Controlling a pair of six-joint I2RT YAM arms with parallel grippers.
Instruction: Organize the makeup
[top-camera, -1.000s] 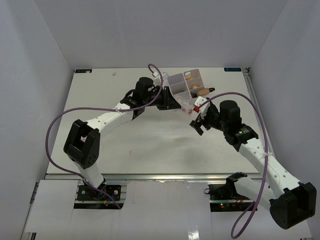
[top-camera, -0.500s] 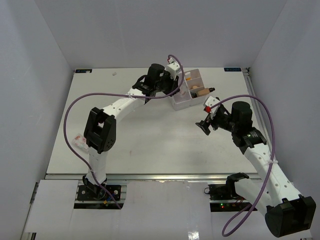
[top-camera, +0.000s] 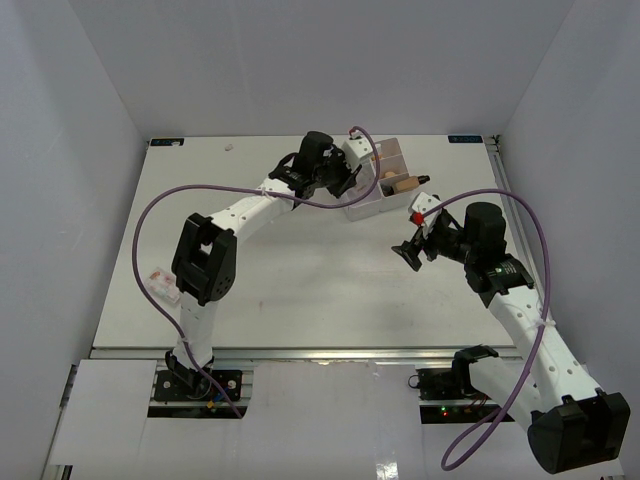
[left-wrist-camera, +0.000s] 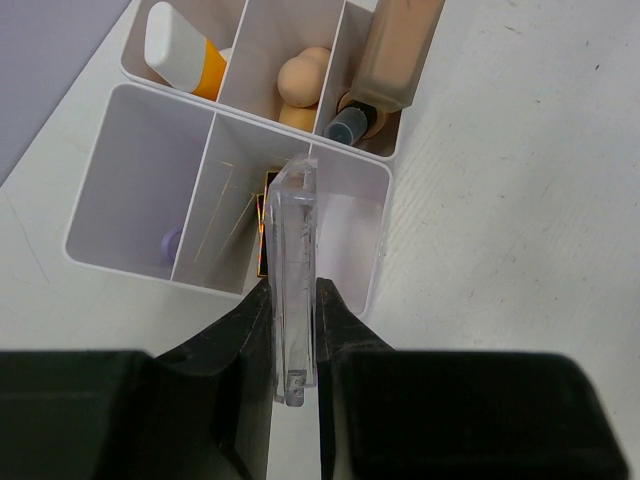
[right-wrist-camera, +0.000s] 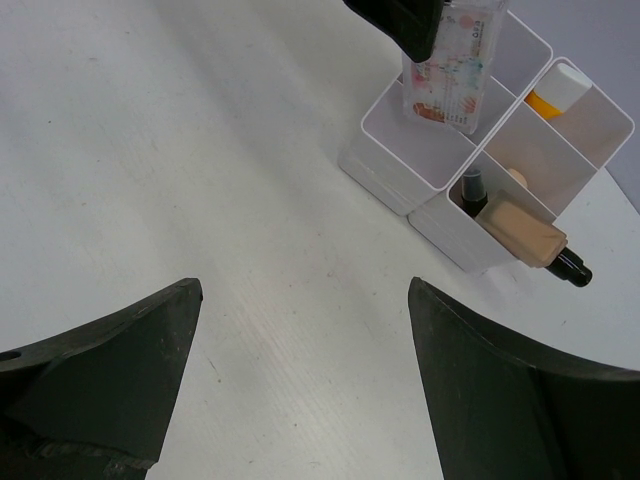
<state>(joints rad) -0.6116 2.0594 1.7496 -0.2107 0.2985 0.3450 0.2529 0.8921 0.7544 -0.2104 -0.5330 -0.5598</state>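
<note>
My left gripper (left-wrist-camera: 293, 300) is shut on a flat clear case (left-wrist-camera: 293, 220) with pinkish print (right-wrist-camera: 450, 70), held on edge above the white box (left-wrist-camera: 120, 262). The far compartments hold an orange white-capped tube (left-wrist-camera: 185, 55), a peach sponge (left-wrist-camera: 300, 80) and a beige bottle (left-wrist-camera: 400, 50), with a second dark cap (left-wrist-camera: 348, 125) beside it. A lilac clip (left-wrist-camera: 172, 240) and a black-gold lipstick (left-wrist-camera: 264, 225) lie in the near compartments. My right gripper (right-wrist-camera: 303, 290) stands open over bare table, near-right of the box (top-camera: 392, 165).
A small pinkish-white item (top-camera: 160, 283) lies near the table's left edge, close to the left arm's elbow. A tiny speck (top-camera: 229, 146) sits at the far left. Grey walls enclose the table on three sides.
The left arm has moved down and toward the back, bringing its gripper over the box. The right gripper has drawn back slightly to the right and stayed open.
</note>
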